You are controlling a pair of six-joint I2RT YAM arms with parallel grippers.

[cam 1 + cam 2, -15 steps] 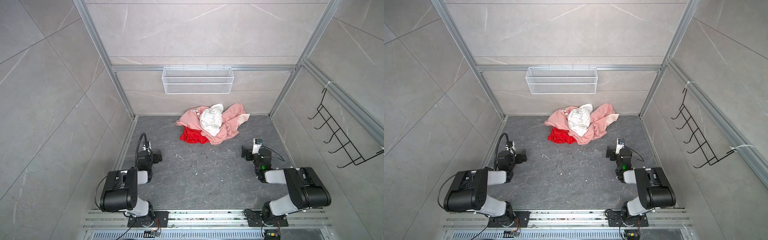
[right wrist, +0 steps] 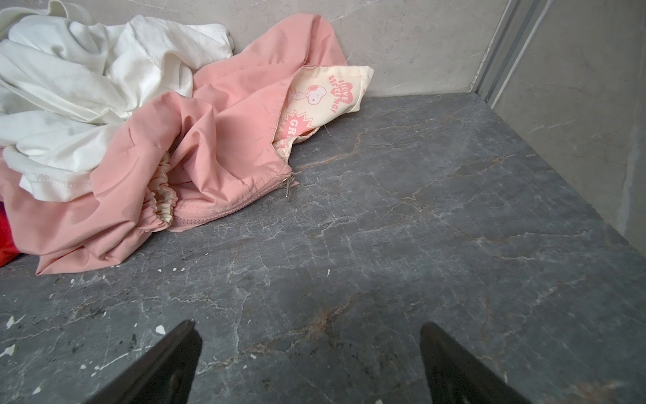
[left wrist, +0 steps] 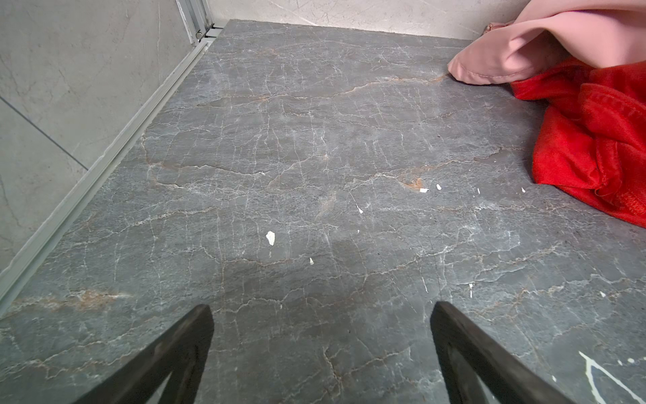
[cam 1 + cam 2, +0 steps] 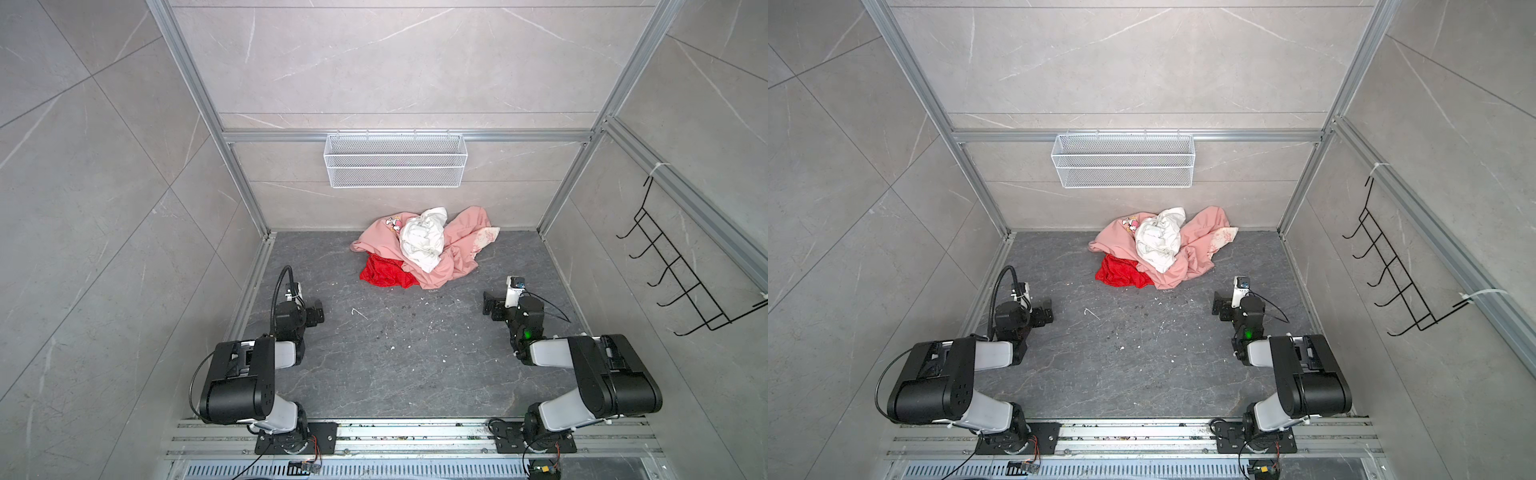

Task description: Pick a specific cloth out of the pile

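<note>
Scene unchanged: left jaws and right jaws stand wide open, empty, apart from the pile (image 4: 457,253); the cloth (image 4: 384,272), red, lies partly under its near-left edge. Reach not begun.

Bright, even, diffuse light falls from above, with no glare. Shadows are faint: a soft dark patch on the grey floor (image 3: 314,266) in both wrist views, and thin shade under the pile (image 4: 419,249). Both top views are sharp, their aluminium frame rails (image 4: 189,83) splaying outward toward the edges.
</note>
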